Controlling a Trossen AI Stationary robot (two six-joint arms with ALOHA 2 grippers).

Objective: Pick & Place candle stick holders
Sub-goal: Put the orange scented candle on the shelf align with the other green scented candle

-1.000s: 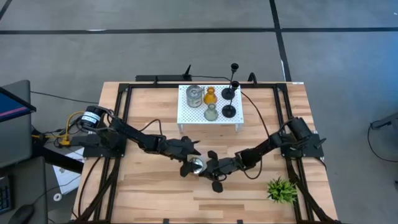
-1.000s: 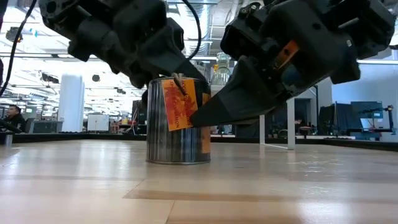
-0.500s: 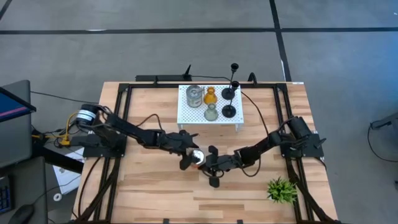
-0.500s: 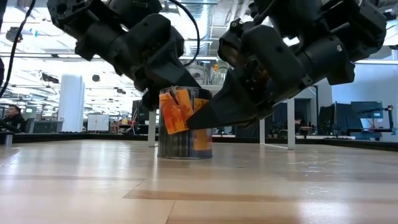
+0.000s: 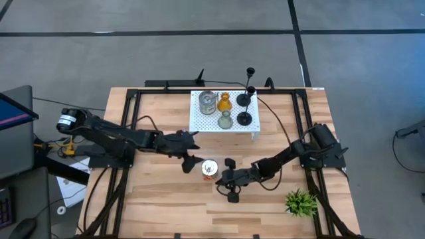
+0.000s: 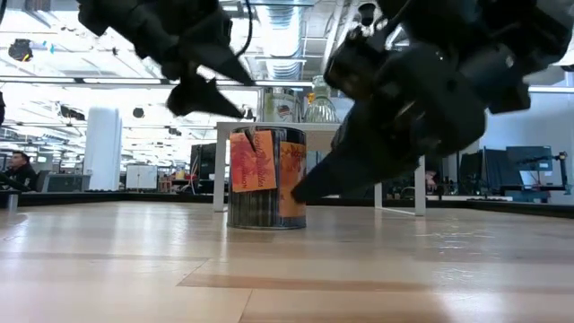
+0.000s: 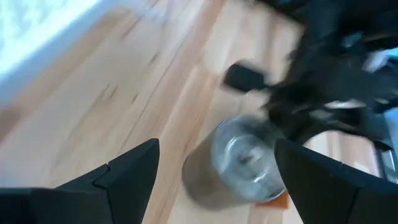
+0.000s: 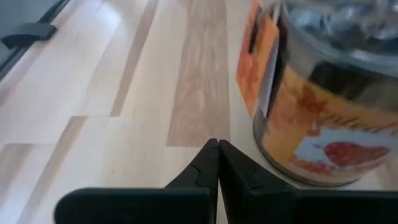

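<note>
**Jar free on the bench**

We see the silvery jar (image 5: pixel 210 168) upright near the middle of the bench (image 5: pixel 153 199) (orange label on its side). The left gripper (image 5: pixel 190 151) is spread wide, apart from it. The right gripper (image 5: pixel 226 178), fingertips pressed together, is just beside it.

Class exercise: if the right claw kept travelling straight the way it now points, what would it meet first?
Probably the silvery jar-like holder with the orange label. The shut right claw points just beside its base on the table, so a graze is likelier than a square hit; depth is unclear.
</note>
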